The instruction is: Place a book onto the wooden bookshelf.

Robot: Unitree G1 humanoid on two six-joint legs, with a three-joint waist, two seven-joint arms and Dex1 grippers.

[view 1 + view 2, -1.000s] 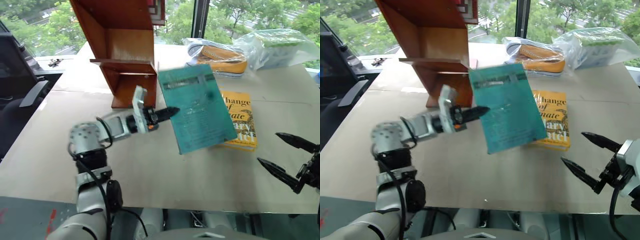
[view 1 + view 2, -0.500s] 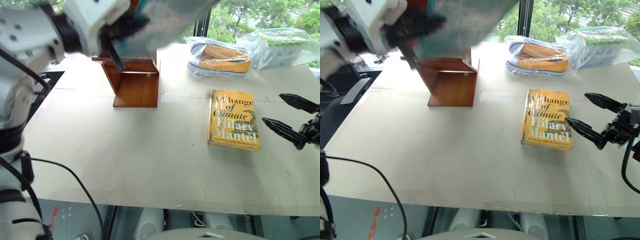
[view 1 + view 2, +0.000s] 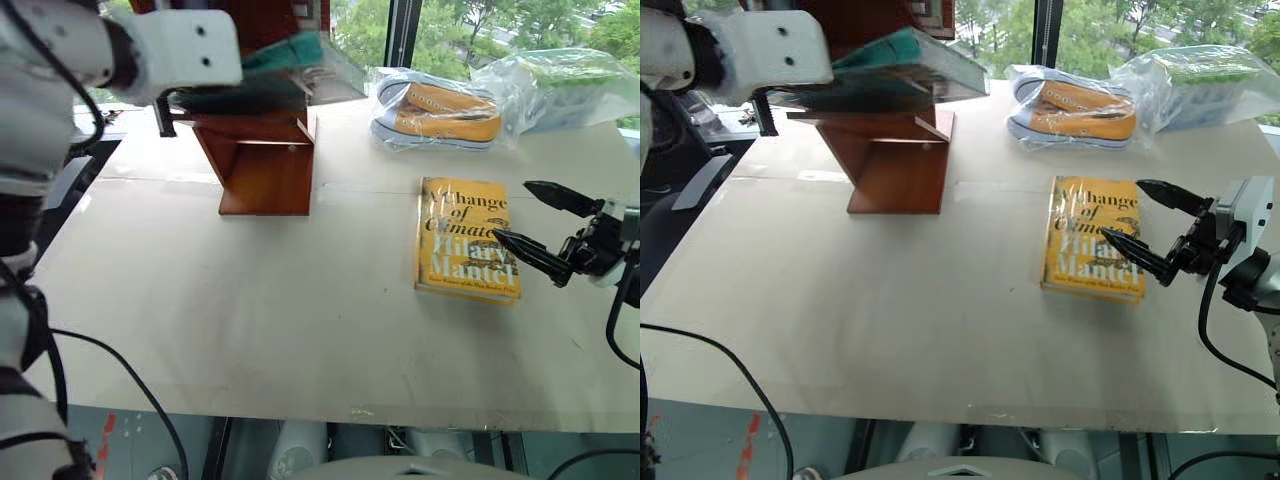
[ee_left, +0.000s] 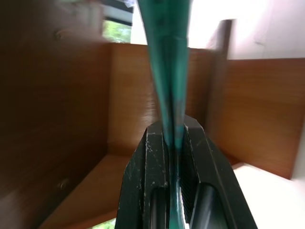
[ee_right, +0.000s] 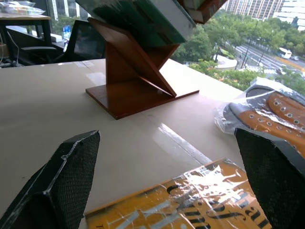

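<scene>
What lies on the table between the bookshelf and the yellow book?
Nothing: in the left eye view the stretch of table between the bookshelf and the yellow book is bare.

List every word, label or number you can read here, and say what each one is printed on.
"A Change of Climate", black lettering on the cover of the yellow book lying on the table.
"Hilary Mantel", white lettering lower on the same cover; the small line under it is too small to read.
The teal book held in the left gripper at the wooden bookshelf: its print cannot be read.
Shoes in a plastic bag: no readable marking.
</scene>
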